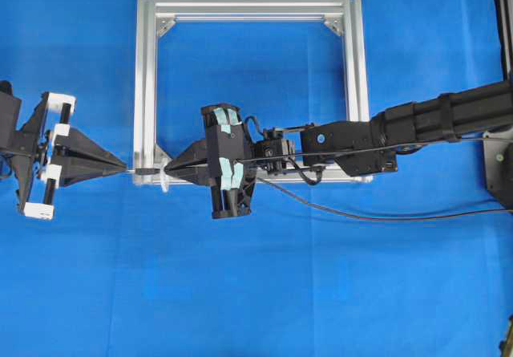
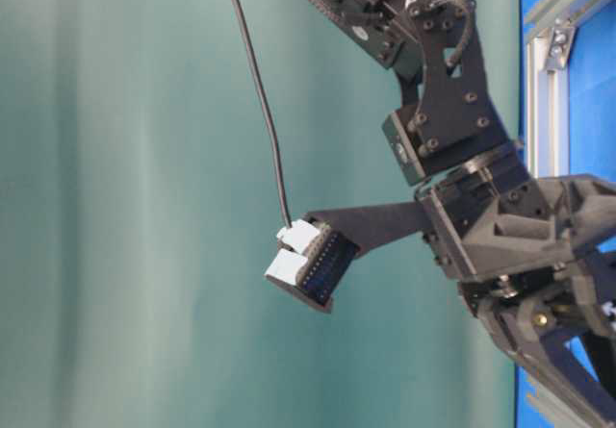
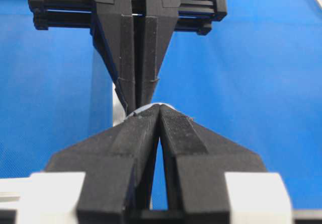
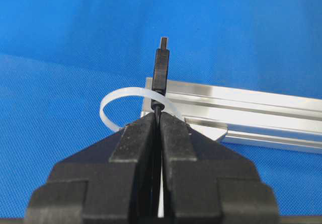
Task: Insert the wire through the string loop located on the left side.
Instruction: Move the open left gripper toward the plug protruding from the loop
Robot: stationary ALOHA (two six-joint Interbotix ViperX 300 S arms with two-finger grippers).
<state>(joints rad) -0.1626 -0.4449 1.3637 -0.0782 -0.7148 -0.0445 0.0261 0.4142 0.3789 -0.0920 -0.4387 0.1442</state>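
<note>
My right gripper (image 1: 170, 168) (image 4: 159, 117) is shut on the thin black wire (image 1: 361, 212) just behind its plug (image 1: 146, 169) (image 4: 161, 68). The plug sticks out past the fingertips over the frame's near-left corner. The white string loop (image 1: 164, 182) (image 4: 114, 97) (image 3: 147, 106) arcs at these fingertips, and the plug crosses its band. I cannot tell whether the plug runs through it. My left gripper (image 1: 127, 167) (image 3: 160, 108) faces the plug from the left. Its tips are together, just off the plug's end, with nothing seen between them.
The square silver aluminium frame (image 1: 248, 8) (image 4: 251, 108) lies on the blue cloth. The right arm (image 1: 417, 124) reaches across its near rail. The wire trails right along the cloth to the edge of the overhead view. Corner brackets (image 1: 166, 25) sit inside the frame.
</note>
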